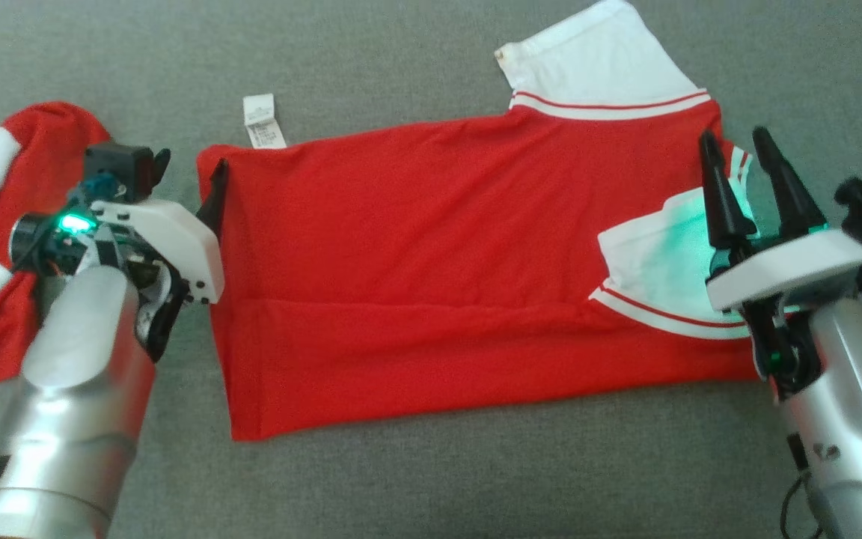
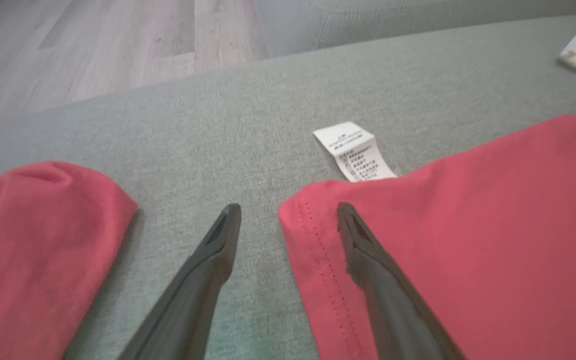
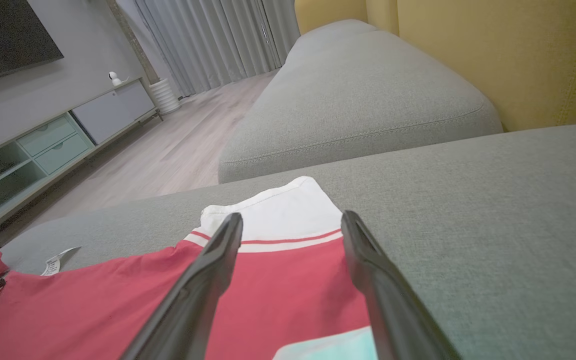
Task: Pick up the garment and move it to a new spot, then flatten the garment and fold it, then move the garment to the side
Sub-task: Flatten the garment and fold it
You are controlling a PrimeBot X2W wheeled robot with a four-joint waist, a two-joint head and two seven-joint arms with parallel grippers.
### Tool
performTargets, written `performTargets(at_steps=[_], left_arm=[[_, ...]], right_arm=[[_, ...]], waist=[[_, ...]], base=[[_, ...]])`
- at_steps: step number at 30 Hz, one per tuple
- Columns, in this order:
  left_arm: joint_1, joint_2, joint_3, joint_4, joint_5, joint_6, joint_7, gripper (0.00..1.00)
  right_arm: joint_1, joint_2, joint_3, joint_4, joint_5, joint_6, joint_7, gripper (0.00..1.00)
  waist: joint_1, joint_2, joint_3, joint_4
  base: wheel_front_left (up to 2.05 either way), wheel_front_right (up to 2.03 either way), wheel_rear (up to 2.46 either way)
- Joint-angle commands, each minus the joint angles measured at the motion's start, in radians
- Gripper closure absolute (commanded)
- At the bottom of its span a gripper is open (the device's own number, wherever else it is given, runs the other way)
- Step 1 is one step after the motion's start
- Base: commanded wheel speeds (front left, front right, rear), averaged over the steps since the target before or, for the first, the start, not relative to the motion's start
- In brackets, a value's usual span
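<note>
A: Where does the garment [image 1: 416, 247] lie; and which step is in hand?

B: It lies spread along the grey sofa seat [image 1: 431, 479], its hem toward the robot's left and its white sleeve [image 1: 595, 60] toward the right; the near long edge looks turned over the body already, so the folding step seems begun but not finished.

A: And the pincers?

B: The left pincer [image 2: 288, 212] stands apart at the hem corner, one finger above the red cloth and one above the bare seat, near the care label [image 1: 263, 120]; the right pincer [image 1: 735, 138] stands apart too, above the sleeve end; neither holds anything.

A: What does the next move call for?

B: Probably both must go down and close on the cloth together, so it turns over evenly; the left one should avoid the other red garment [image 1: 4, 224] lying near.
</note>
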Motion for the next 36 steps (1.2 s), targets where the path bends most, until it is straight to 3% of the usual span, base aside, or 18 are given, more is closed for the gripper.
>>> performTargets(at_steps=[1,9,15,16,17,18,27,36], left_arm=[[-0.049,0.059,-0.004,-0.016,-0.024,-0.005,0.017,0.0],[-0.092,0.102,-0.076,0.015,-0.088,-0.005,0.021,0.0],[-0.108,0.098,-0.1,0.052,-0.115,-0.006,-0.013,0.0],[-0.11,0.096,-0.115,0.055,-0.121,-0.006,-0.01,0.42],[-0.111,0.092,-0.132,0.055,-0.131,-0.006,-0.005,0.96],[-0.114,0.09,-0.144,0.054,-0.142,-0.006,-0.004,1.0],[-0.18,0.044,-0.228,0.015,-0.151,-0.006,-0.101,1.0],[-0.241,-0.085,-0.304,0.044,-0.138,-0.006,-0.213,1.0]], right_arm=[[-0.031,-0.022,0.028,-0.033,-0.003,0.002,0.007,0.0],[-0.091,-0.03,0.036,-0.049,0.024,0.002,-0.011,0.0],[-0.116,-0.041,0.04,-0.046,0.036,0.002,-0.011,0.0],[-0.124,-0.047,0.04,-0.043,0.037,0.002,-0.005,0.0],[-0.132,-0.052,0.04,-0.039,0.038,0.002,0.002,0.0],[-0.142,-0.06,0.04,-0.033,0.038,0.002,0.014,0.0],[-0.33,-0.145,0.044,0.108,0.0,0.002,0.175,0.0],[-0.544,-0.217,0.022,0.354,-0.088,0.002,0.353,0.0]], waist=[[-0.0003,0.0,0.039,-0.013],[-0.0003,0.0,0.087,-0.027],[-0.0003,0.0,0.105,-0.027],[-0.0003,0.0,0.107,-0.024],[-0.0003,0.0,0.108,-0.019],[-0.0003,0.0,0.109,-0.012],[-0.0003,0.0,0.136,0.114],[-0.0003,0.0,0.191,0.263]], base=[[0.0,0.0,0.0],[0.0,0.0,0.0],[0.0,0.0,0.0],[0.0,0.0,0.0],[0.0,0.0,0.0],[0.0,0.0,0.0],[0.0,0.0,0.0],[0.0,0.0,0.0]])
